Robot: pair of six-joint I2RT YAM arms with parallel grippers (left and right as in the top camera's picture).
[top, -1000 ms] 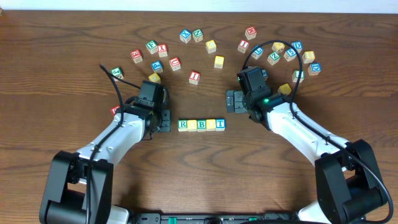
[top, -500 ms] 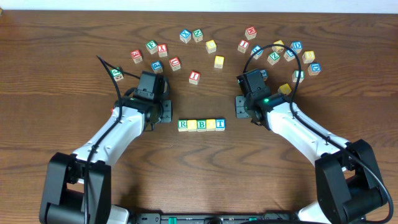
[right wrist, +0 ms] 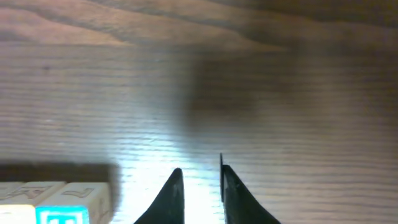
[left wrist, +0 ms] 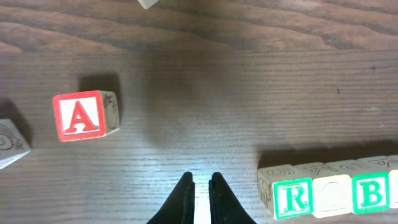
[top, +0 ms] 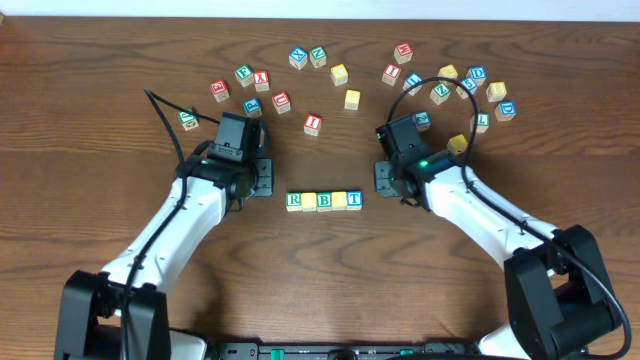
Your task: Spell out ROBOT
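Dark wood-grain counter (top: 320, 290).

Overhead: a row of five wooden letter blocks (top: 323, 201) sat mid-counter between the two arms. The green-lettered R block (top: 294, 201) was at its left end and the blue-lettered T block (top: 354, 199) at its right. The second and fourth faces looked pale yellow, with letters too small to read. The left claw (top: 263, 178) was just up-left of the row and the right claw (top: 381, 177) just up-right, neither touching a block. A scatter of loose coloured letter blocks (top: 340, 75) lay along the far side.

Left wrist: the left claw (left wrist: 202, 196) had its tips pressed nearly together, with a thin gap and nothing in it. The R block (left wrist: 292, 198) was just to its right, touching a pale block with a faint round letter (left wrist: 333, 196), then a green-lettered B block (left wrist: 371, 194). A red-faced A block (left wrist: 81, 116) sat alone, well apart on the left.

Right wrist: the right claw (right wrist: 200, 190) also had its tips nearly together, empty, over bare wood. The T block (right wrist: 62, 211) was at the lower-left edge, apart from the tips.
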